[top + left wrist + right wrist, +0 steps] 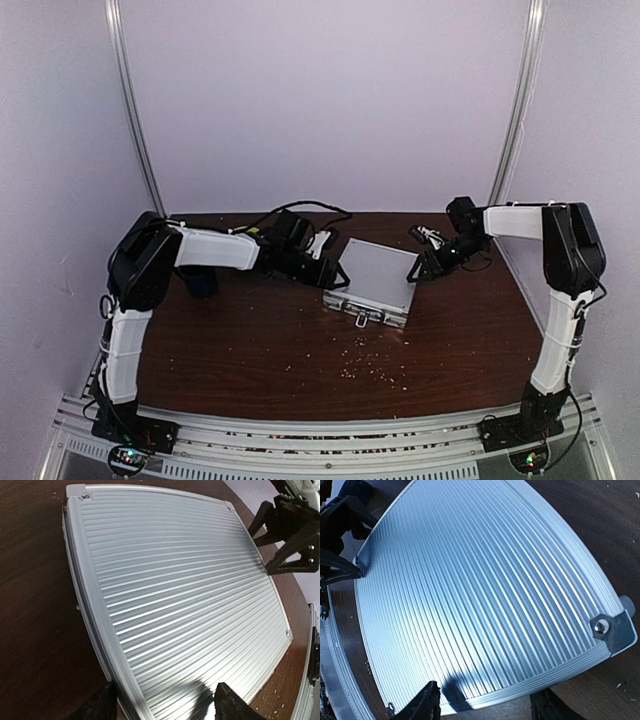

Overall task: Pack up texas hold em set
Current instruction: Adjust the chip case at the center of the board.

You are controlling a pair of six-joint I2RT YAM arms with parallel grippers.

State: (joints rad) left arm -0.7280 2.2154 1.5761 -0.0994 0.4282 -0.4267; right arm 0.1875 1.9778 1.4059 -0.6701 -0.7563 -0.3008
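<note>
No words, numbers or signs can be read anywhere; the silver case (372, 277) shows only plain shiny ridges on its lid

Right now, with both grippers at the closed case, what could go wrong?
1. The left gripper and right gripper sit open at opposite sides of the briefcase; an uneven push could spin it on the table.
2. Its ribbed lid looks slick, so a grip may slip off.
3. Small bits lie loose in front of the closed case; I cannot tell whether they belong to the set.
</note>
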